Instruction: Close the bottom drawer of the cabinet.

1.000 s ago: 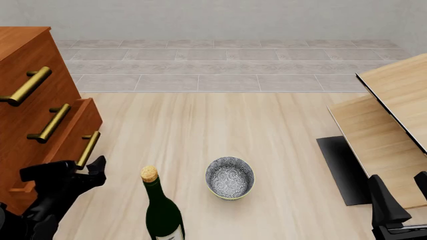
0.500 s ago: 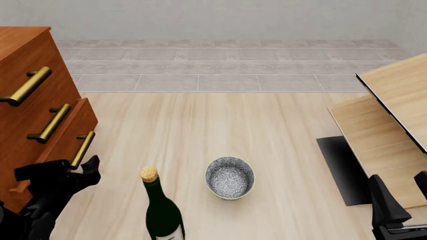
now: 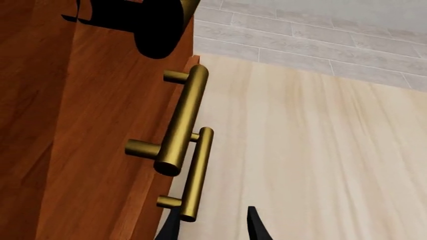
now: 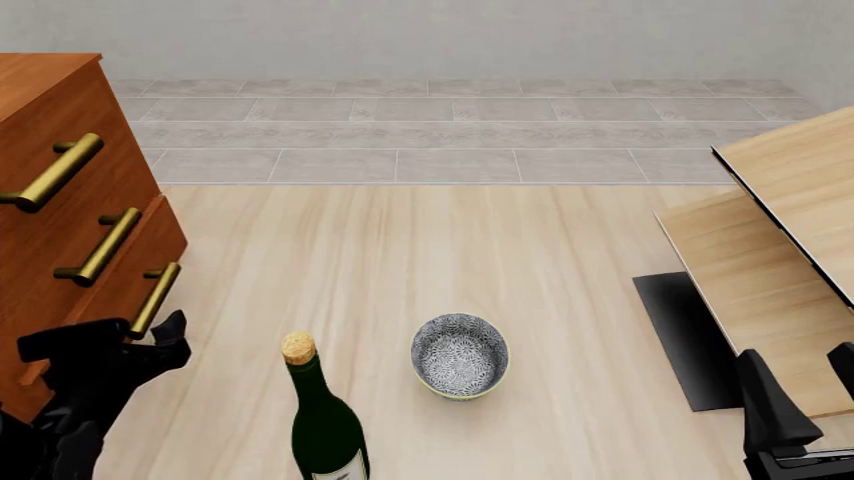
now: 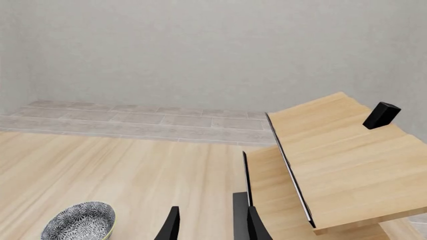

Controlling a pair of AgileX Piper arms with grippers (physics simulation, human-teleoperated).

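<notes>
Now our left claw (image 4: 147, 338) sits with its fingers parted and empty, pressed up by the lowest brass handle (image 4: 155, 299) of the bottom drawer (image 4: 114, 300). Compared with a second ago, that drawer has slid back and sits nearly flush in the cabinet (image 4: 54, 210) at the table's left. Our right claw (image 5: 208, 223) hangs open, holding nothing, near the pale wood furniture.

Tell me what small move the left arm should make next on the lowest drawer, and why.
Probably a little more push toward the tall reddish-brown wooden cabinet. The lowest reddish-brown drawer juts out slightly past the drawer above it, and the left gripper sits right by its lowest brass bar handle. The right gripper is far off, near the pale wood furniture.
</notes>
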